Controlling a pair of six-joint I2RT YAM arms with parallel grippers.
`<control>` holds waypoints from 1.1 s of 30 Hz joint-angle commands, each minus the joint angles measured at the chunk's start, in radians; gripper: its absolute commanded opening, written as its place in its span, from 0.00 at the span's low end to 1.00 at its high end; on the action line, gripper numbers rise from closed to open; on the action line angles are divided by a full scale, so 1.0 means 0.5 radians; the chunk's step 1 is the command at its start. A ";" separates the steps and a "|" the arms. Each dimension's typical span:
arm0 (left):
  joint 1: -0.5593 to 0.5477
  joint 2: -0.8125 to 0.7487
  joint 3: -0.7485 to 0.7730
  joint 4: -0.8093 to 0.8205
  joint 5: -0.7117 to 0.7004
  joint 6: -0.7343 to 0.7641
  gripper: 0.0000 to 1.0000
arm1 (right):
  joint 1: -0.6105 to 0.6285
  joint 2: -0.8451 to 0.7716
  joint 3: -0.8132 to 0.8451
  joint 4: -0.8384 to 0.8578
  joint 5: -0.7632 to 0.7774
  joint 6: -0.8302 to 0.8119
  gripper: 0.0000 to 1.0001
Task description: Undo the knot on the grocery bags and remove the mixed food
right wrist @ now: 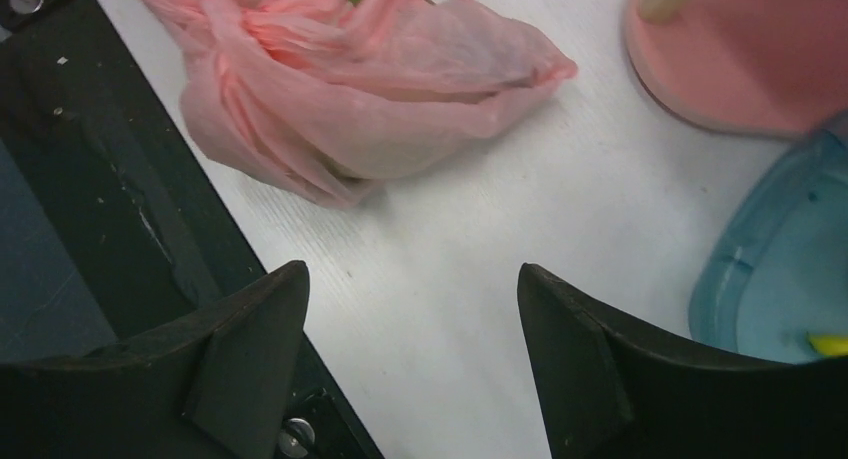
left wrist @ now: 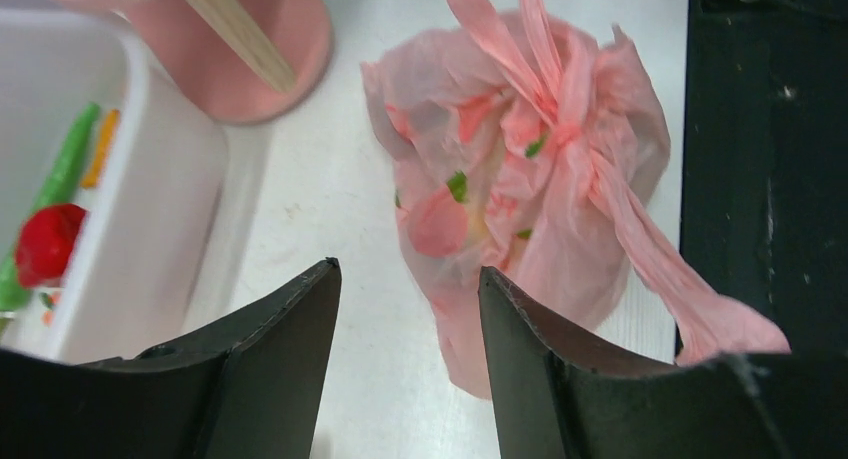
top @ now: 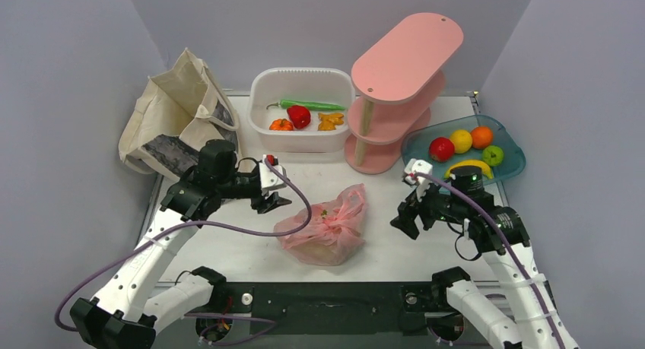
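Hovering just left of the knotted pink bag, the left gripper is spread and empty. The bag lies on the white surface between both grippers; the right gripper, near its right side, is spread too.

A: What colour is the left arm?
B: White, with black joints. The right arm too, each with a purple cable.
A: And the left pincer and right pincer?
B: Black pointy fingers.
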 commanded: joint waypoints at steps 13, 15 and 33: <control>0.019 -0.399 -0.264 -0.083 -0.269 0.235 0.55 | 1.632 0.250 -0.428 1.399 0.859 0.357 0.80; 0.018 -0.426 -0.244 -0.193 -0.232 0.289 0.55 | 1.654 0.295 -0.495 1.461 0.863 0.316 0.73; 0.016 -0.560 -0.424 -0.047 -0.327 0.069 0.56 | 1.694 0.139 -0.511 1.692 1.479 -0.325 0.00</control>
